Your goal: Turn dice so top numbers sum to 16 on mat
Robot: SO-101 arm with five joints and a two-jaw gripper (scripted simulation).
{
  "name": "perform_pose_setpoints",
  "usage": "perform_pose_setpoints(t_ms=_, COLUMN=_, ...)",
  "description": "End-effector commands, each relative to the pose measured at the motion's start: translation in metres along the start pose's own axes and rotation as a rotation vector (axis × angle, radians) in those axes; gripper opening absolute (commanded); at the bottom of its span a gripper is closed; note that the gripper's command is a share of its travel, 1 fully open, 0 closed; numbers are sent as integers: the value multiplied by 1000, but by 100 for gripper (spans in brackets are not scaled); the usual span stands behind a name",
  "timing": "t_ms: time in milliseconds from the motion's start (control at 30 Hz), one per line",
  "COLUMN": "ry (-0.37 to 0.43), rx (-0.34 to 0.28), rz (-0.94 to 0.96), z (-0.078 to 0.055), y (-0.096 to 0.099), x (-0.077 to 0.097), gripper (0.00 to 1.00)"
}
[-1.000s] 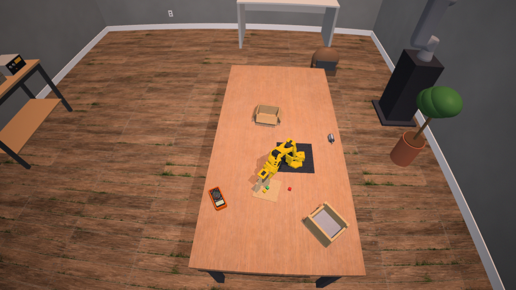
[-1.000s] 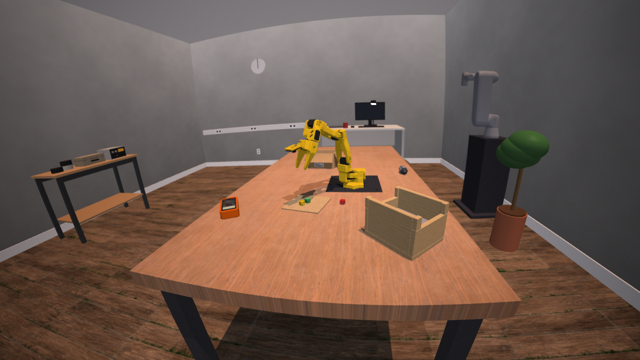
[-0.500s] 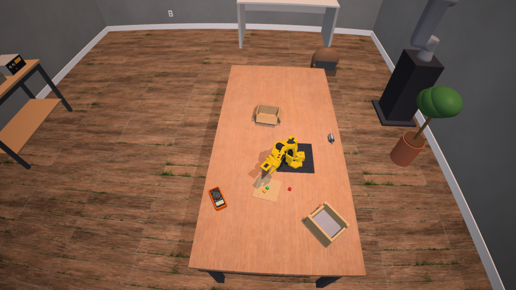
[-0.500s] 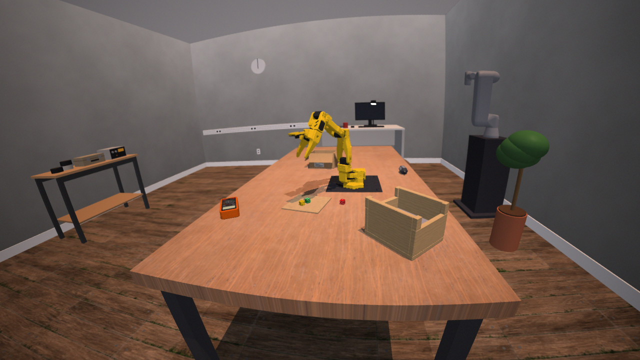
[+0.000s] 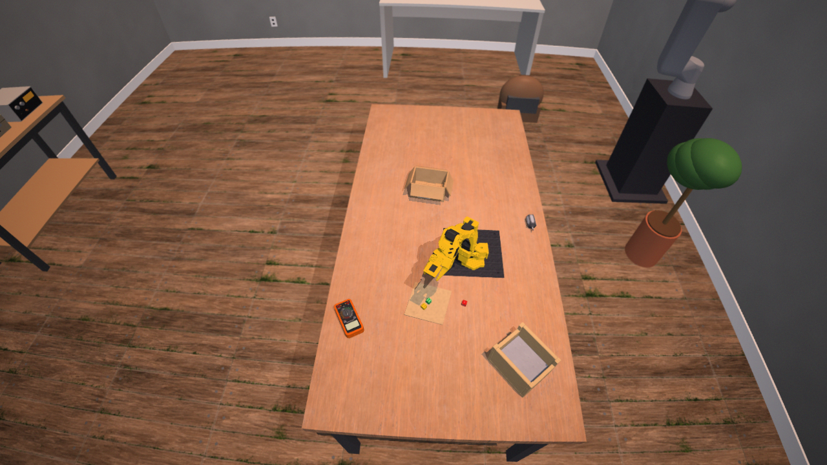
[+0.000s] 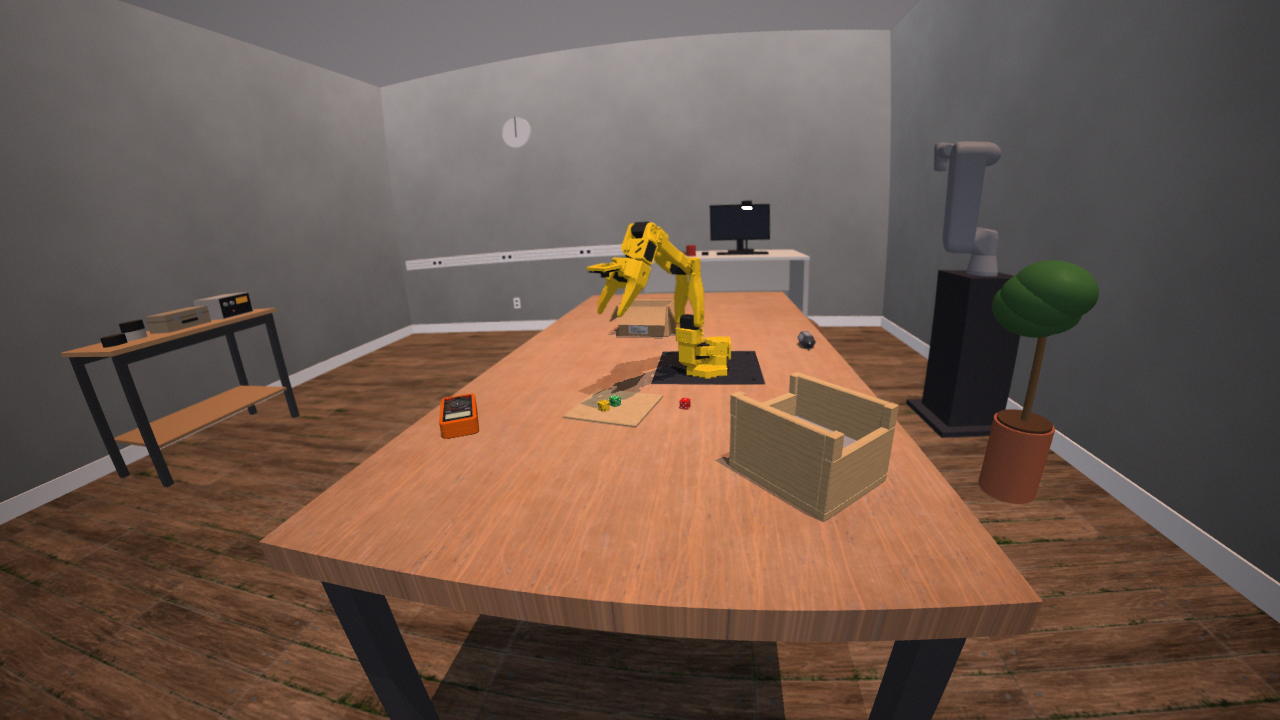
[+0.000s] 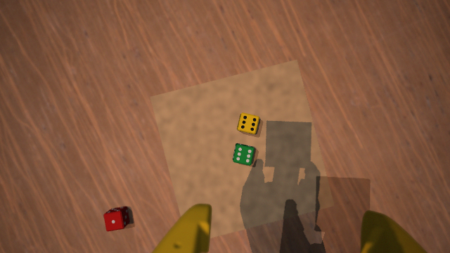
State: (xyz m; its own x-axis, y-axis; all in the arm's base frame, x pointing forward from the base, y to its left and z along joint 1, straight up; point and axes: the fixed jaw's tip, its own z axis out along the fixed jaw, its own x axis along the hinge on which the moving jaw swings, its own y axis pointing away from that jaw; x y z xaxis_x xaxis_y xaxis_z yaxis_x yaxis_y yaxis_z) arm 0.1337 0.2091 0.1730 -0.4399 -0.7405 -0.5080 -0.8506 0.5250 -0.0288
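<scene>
in the wrist view, six pips are shown on top by the green die [image 5: 428, 300] [image 6: 614, 401] [image 7: 243, 154] and by the yellow die [image 5: 424, 306] [image 6: 604, 405] [image 7: 248, 124] at its twelve o'clock, both borne by the mat [image 5: 433, 315] [image 6: 631, 413] [image 7: 197, 123]. the red die [image 5: 464, 303] [image 6: 684, 403] [image 7: 114, 221], one up, is seen off it, at green's eight o'clock. the gripper [image 5: 426, 283] [image 6: 610, 313] [image 7: 285, 209] is held released, above the table.
</scene>
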Motion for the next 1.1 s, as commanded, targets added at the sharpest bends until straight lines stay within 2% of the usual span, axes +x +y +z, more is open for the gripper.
perform_pose_setpoints(t_ms=0, ry=10, rx=-18, rz=-98, z=-1, y=8, x=6, gripper=25)
perform_pose_setpoints(t_ms=433, ry=4, rx=-118, rz=-741, z=-1, y=49, x=32, gripper=25)
perform_pose_setpoints(t_ms=500, ry=4, rx=-118, rz=-741, z=-1, y=49, x=32, gripper=25)
perform_pose_setpoints(t_ms=567, ry=-9, rx=-141, rz=-891, z=-2, y=57, x=39, gripper=25)
perform_pose_setpoints(t_ms=967, ry=-71, rx=-230, rz=-1485, z=-2, y=85, x=70, gripper=25)
perform_pose_setpoints(t_ms=1067, ry=-76, rx=-235, rz=-1521, z=-2, y=86, x=72, gripper=25)
